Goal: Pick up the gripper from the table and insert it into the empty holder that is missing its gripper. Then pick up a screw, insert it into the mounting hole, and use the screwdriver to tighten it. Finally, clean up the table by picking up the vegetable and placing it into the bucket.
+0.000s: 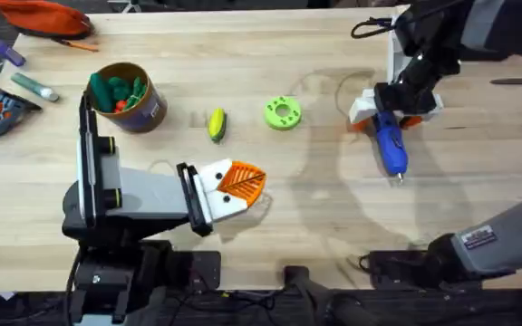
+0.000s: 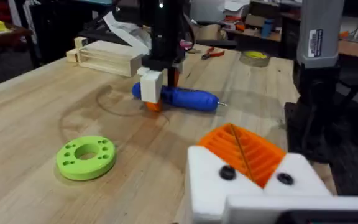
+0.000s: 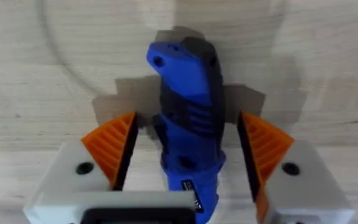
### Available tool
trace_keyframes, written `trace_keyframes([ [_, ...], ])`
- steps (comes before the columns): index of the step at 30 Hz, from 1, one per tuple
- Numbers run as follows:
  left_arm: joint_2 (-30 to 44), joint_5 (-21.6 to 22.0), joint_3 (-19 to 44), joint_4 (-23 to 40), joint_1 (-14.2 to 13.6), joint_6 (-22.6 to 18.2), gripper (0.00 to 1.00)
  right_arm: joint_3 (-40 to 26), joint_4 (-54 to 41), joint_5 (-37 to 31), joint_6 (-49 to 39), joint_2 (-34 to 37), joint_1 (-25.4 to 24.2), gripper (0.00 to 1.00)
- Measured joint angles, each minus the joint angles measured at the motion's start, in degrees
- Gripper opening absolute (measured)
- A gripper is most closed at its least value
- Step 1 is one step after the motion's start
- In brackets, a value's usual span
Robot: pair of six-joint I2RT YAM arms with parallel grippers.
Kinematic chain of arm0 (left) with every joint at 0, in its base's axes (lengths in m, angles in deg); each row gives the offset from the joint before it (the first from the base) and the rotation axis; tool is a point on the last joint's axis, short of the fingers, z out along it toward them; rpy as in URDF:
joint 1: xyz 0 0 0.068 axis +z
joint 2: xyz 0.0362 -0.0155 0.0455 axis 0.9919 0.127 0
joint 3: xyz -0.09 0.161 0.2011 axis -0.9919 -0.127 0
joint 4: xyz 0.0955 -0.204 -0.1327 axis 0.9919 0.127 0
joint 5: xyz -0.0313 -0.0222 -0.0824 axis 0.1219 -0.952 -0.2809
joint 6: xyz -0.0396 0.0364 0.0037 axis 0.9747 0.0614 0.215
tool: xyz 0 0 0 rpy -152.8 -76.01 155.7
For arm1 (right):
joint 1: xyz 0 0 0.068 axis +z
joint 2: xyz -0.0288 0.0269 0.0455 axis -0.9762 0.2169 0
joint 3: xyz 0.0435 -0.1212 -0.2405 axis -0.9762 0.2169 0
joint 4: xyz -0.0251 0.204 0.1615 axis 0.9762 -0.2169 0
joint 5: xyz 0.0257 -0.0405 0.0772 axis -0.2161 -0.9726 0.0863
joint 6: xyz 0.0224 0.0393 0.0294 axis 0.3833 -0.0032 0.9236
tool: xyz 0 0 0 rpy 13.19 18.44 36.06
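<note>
Lettering is showing on a white tag [image 2: 314, 42] on the right arm in the left wrist view, too small for reading; the bucket [image 1: 127, 96] is carrying a label, also unreadable. The right gripper [image 3: 188, 152] is straddling the screwdriver [image 3: 188, 118] lying on the table [image 1: 333, 217], fingers [image 3: 114, 146] spread and apart from it. The left gripper [image 1: 243, 184] is resting clenched, orange pads together. The overhead view is also showing the vegetable [image 1: 216, 124] lying between the bucket and the green disc [image 1: 283, 112].

table [image 1: 270, 208]: light wood | on it: screwdriver [image 1: 390, 145], vegetable [image 1: 217, 124], bucket [image 1: 127, 96], green disc [image 1: 283, 112]
</note>
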Motion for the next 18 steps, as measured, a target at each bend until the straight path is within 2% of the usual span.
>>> trace_keyframes([
  [11, 0.0, 0.0, 0.0, 0.0, 0.0, 0.0, 0.012, 0.0, -0.01, -0.58, -0.02, 0.01, 0.02, 0.871],
  [14, 0.0, 0.0, 0.0, 0.0, 0.0, 0.0, 0.012, 0.0, -0.01, -0.61, -0.04, -0.01, 0.02, 0.823],
  [18, 0.0, 0.0, 0.0, 0.0, 0.0, 0.0, 0.012, 0.0, -0.03, -0.81, -0.01, -0.01, 0.02, 0.699],
])
